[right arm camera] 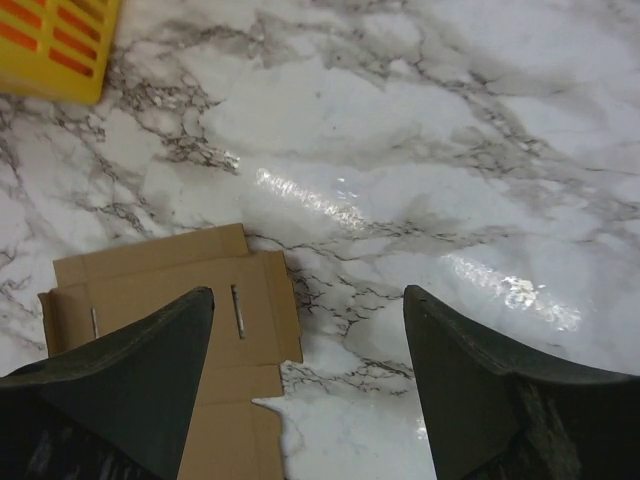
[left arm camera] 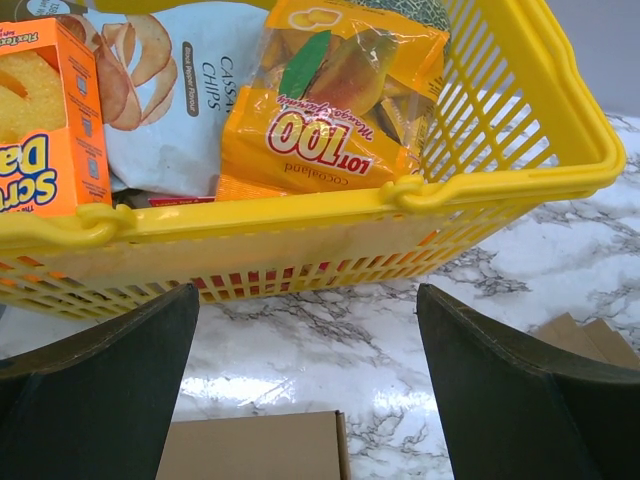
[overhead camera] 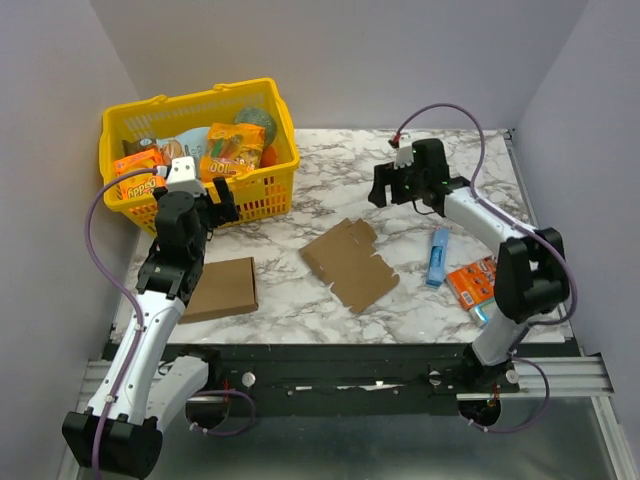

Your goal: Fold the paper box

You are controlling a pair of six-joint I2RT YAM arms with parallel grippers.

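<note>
The paper box [overhead camera: 350,262] lies flat and unfolded in the middle of the marble table, brown with creases, slots and notched tab edges. Its far end shows in the right wrist view [right arm camera: 165,300], and a corner shows in the left wrist view [left arm camera: 590,340]. My right gripper [overhead camera: 382,188] hovers open and empty above the table, beyond the box's far right corner. My left gripper [overhead camera: 222,203] is open and empty at the front wall of the yellow basket [overhead camera: 262,195], left of the box.
The basket [left arm camera: 300,215] holds snack packs and an orange box. A plain tabless cardboard rectangle [overhead camera: 220,288] lies at the front left, under my left arm; its edge shows in the left wrist view [left arm camera: 255,445]. A blue tube [overhead camera: 438,256] and an orange packet [overhead camera: 472,283] lie at the right.
</note>
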